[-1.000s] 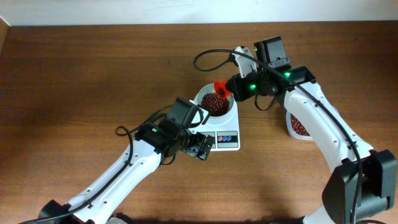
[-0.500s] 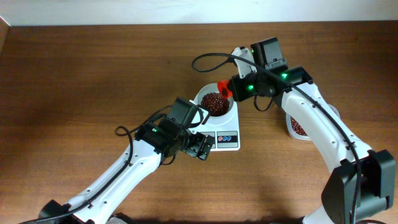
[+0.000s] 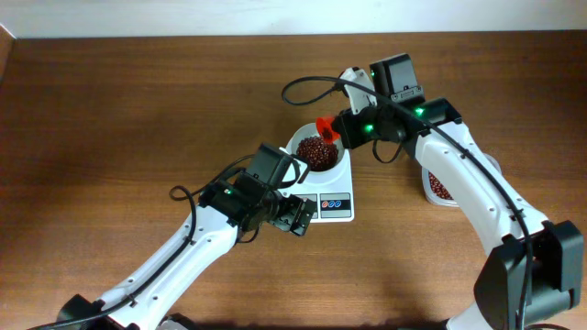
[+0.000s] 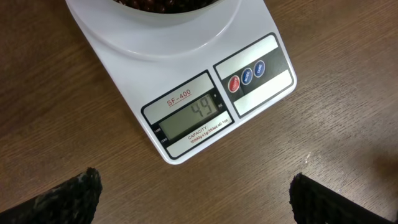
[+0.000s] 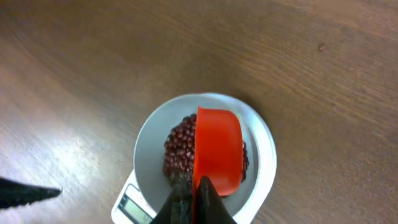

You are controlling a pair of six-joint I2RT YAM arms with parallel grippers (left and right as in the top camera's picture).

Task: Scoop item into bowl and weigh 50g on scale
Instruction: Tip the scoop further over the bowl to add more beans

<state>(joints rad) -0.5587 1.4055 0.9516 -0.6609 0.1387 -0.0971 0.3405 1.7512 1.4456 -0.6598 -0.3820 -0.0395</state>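
We're at 49 on the display point(image 4: 189, 115) of the scale point(image 4: 186, 68), so one short of target & the margin for error is tiny. The beans point(image 5: 177, 146) sit heaped in the white bowl point(image 5: 148, 146), which rests on the scale's platform. More of them lie in the clear tub point(image 3: 431, 195) off to the right, under the right arm.

The right gripper point(image 5: 194, 202) is pinched tight on the handle of the red scoop point(image 5: 217, 149), which hangs tipped directly over the bowl. We can see into the scoop's mouth, and there are still beans inside.

- Risk no. 1: if the scoop tips further, several beans drop at once and we overshoot, w/ no easy way to take any back out.
- Risk no. 2: the scoop rim or fingers touch the bowl or heap, i.e. press on the scale and give a false reading, or shove the bowl off-centre.
- Risk no. 3: a bean let go from height may bounce off the heap & out onto the table point(image 3: 138, 110).

The left gripper point(image 4: 196, 202) is spread wide, holding nothing, and hovers just in front of the scale w/o touching it. If it drifts fwd it could bump the buttons point(image 4: 247, 76) & tare or switch units, wrecking the count.
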